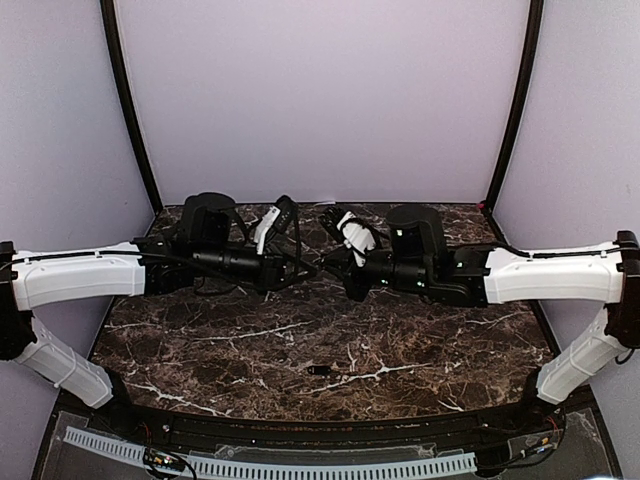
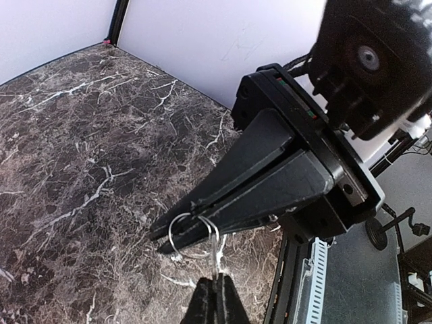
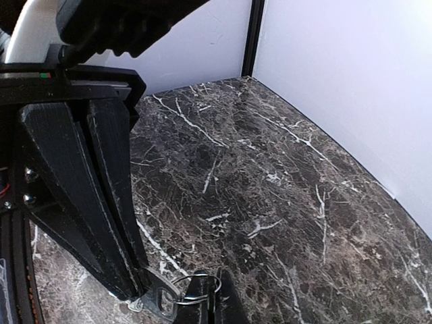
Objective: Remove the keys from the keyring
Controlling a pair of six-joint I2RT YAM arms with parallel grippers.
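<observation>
My two grippers meet tip to tip in the air over the middle of the marble table (image 1: 200,340). In the right wrist view, my right gripper (image 3: 211,283) is shut on the thin wire keyring (image 3: 233,283). A flat silvery key (image 3: 156,302) with a hole in its head hangs on that ring, pinched by my left gripper (image 3: 131,291). In the left wrist view, my left gripper (image 2: 214,278) is shut on that key (image 2: 217,256), seen edge-on. There the keyring (image 2: 172,233) loops round the right gripper (image 2: 160,241). Another small dark key (image 1: 322,371) lies loose on the table below.
Lilac walls (image 1: 320,90) and two black corner posts (image 1: 130,110) enclose the table on three sides. Both white forearms (image 1: 80,275) reach in from the sides, with cables bunched above the wrists. A white perforated strip (image 1: 300,465) runs along the near edge.
</observation>
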